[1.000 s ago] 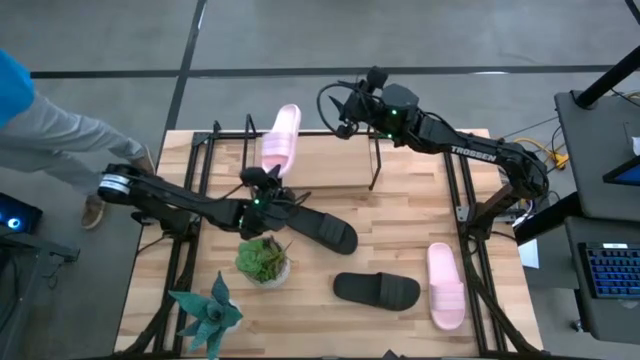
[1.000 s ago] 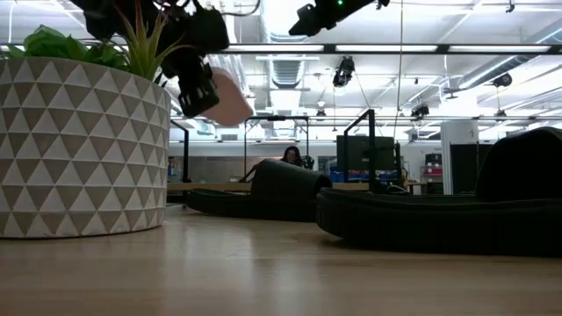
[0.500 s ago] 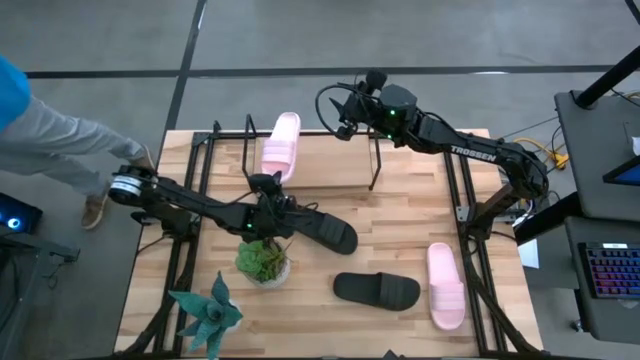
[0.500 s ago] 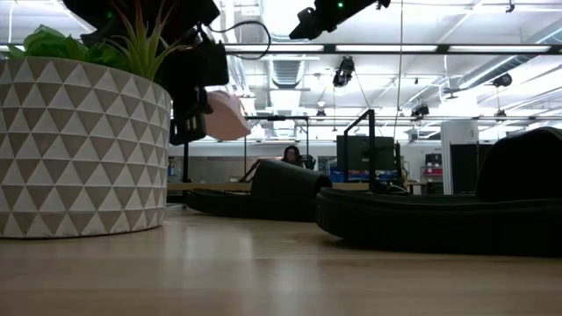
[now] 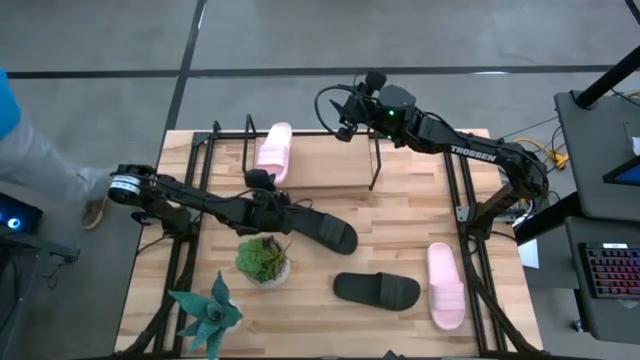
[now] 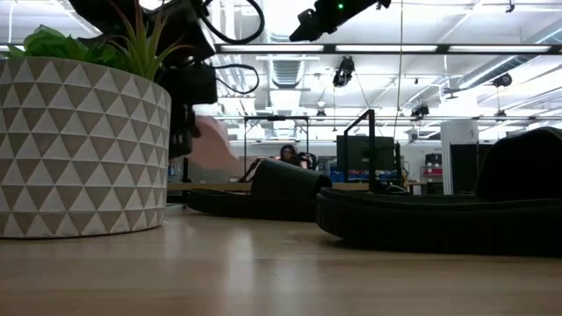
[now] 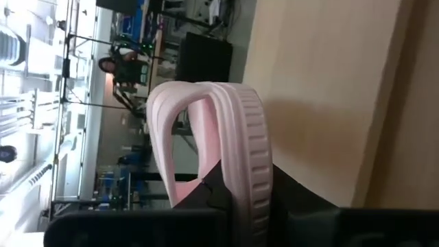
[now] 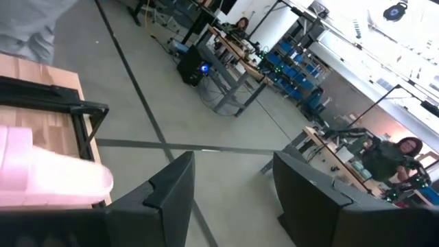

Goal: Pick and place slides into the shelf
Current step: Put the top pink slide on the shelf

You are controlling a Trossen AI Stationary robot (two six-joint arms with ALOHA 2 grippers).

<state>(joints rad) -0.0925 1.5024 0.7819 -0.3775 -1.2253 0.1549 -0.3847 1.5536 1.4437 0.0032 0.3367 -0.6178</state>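
My left gripper [image 5: 262,182], clamped on the pink slide [image 5: 274,152], has lowered it toward the shelf [image 5: 215,140] at 11 o'clock; release comes next, I think

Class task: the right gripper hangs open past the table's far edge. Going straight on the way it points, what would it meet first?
Judging by the right wrist view, the right gripper points beyond the table; probably only bare floor ahead, though depth is unclear.

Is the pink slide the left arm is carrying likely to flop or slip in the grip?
Probably neither: the pink slide keeps its arched strap shape while clamped by the left gripper, so it seems fairly stiff. Its ribbed edge likely helps the fingers hold. It looks light and hangs without visible sag.
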